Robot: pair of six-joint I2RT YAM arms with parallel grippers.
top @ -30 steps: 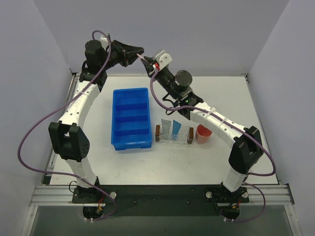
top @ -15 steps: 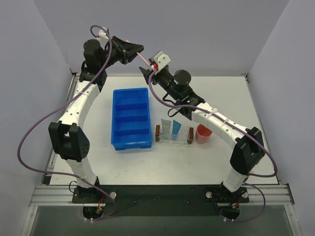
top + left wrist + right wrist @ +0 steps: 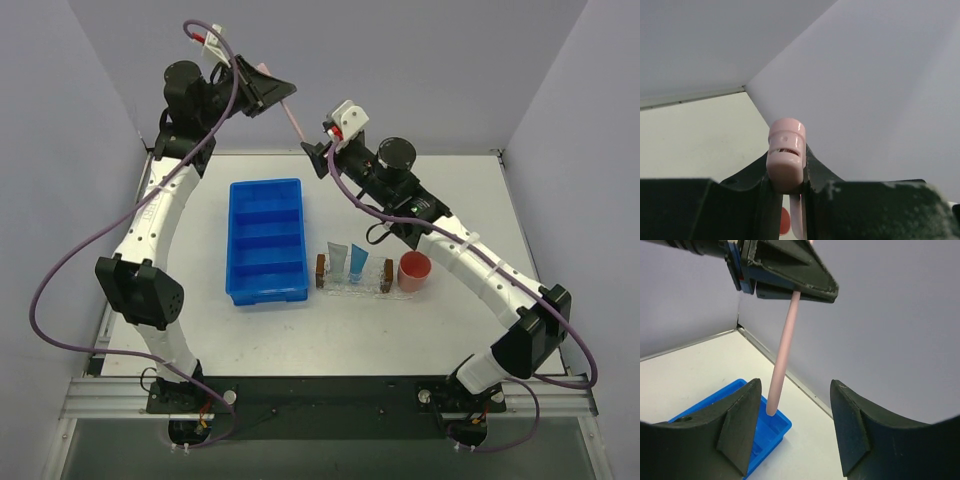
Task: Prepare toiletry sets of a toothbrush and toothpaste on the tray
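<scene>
High above the back of the table, my left gripper (image 3: 283, 93) is shut on the head end of the pink toothbrush (image 3: 294, 120), whose handle slants down to the right. In the left wrist view the toothbrush head (image 3: 786, 155) is pinched between the jaws of the left gripper (image 3: 788, 175). My right gripper (image 3: 319, 158) is open just beyond the handle's free end. In the right wrist view the toothbrush (image 3: 782, 355) hangs untouched near the left finger of the right gripper (image 3: 796, 425). The clear tray (image 3: 352, 283) holds a pale toothpaste tube (image 3: 337, 260) and a blue one (image 3: 358, 262).
A blue compartmented bin (image 3: 267, 240) sits left of the tray and shows as the blue bin (image 3: 772, 427) under the toothbrush tip in the right wrist view. A red-pink cup (image 3: 414, 270) stands right of the tray. Grey walls enclose the back and sides.
My right gripper has opened, let go of the toothbrush handle and drawn back to the right. The left gripper keeps the toothbrush and has lifted it slightly.
</scene>
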